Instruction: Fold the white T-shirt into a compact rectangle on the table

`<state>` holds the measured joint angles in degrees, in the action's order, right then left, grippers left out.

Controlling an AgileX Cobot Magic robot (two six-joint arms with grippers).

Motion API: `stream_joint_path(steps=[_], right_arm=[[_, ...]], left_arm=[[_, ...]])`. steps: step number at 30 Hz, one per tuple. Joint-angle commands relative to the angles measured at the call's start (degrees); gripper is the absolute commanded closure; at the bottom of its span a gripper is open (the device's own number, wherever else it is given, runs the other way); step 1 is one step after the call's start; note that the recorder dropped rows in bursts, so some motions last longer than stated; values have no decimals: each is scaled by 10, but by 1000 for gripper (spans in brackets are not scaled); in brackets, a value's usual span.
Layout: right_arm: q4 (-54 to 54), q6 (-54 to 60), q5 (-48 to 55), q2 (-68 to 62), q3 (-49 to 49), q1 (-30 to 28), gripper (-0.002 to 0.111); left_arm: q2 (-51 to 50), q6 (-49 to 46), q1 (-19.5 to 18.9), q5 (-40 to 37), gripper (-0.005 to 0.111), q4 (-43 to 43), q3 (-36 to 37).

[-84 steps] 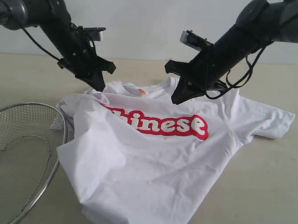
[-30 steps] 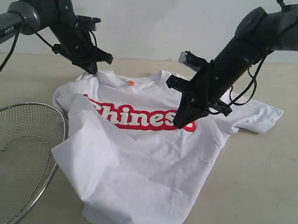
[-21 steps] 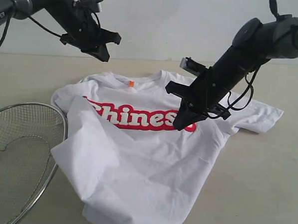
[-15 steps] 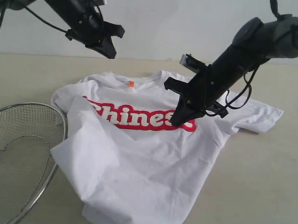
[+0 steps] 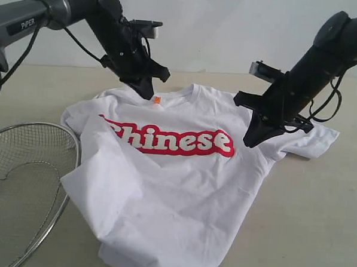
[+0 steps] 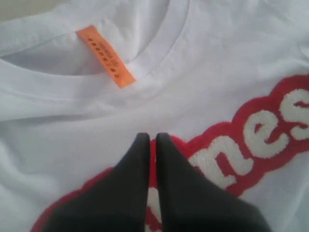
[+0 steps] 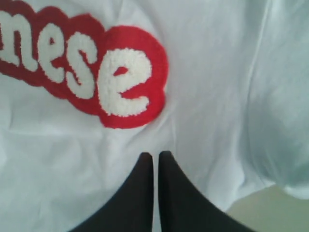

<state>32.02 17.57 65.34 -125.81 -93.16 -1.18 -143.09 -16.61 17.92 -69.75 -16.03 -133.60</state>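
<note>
1. Folding barely begun: white short-sleeved cotton T-shirt [image 5: 181,193] lies spread, red print [image 5: 166,140] up, on the pale beige wood-look table [image 5: 317,224].
2. Right gripper [image 5: 250,142], jaws closed and empty, hovers beside the print's last letter.
3. Left gripper [image 5: 147,95], likewise closed and empty, hangs beyond the print, over the collar [image 5: 180,95].

Chest print [image 5: 166,139] on white T-shirt [image 5: 163,198] read "Chinese" | left arm [image 5: 22,21] marked "PiPER" | orange neck tag [image 6: 105,56] print illegible
</note>
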Motion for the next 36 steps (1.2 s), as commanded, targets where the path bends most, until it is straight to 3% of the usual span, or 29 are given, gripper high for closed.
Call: stream_joint_path(steps=[1, 7, 12, 23, 31, 36], right_arm=[[-11, 3, -75, 28, 42, -3, 108], [-10, 10, -193, 64, 136, -1, 108], [-11, 10, -230, 66, 187, 1, 108], [-90, -27, -232, 85, 187, 0, 108], [-74, -35, -251, 61, 187, 1, 108], [-176, -93, -264, 43, 184, 0, 108]], left_arm=[[7, 3, 3, -2, 102, -3, 27], [7, 3, 3, -2, 102, -9, 36], [7, 3, 5, -2, 102, -17, 36], [7, 3, 6, -2, 102, -42, 37], [7, 3, 6, -2, 102, -60, 37], [7, 3, 6, -2, 102, -60, 37]])
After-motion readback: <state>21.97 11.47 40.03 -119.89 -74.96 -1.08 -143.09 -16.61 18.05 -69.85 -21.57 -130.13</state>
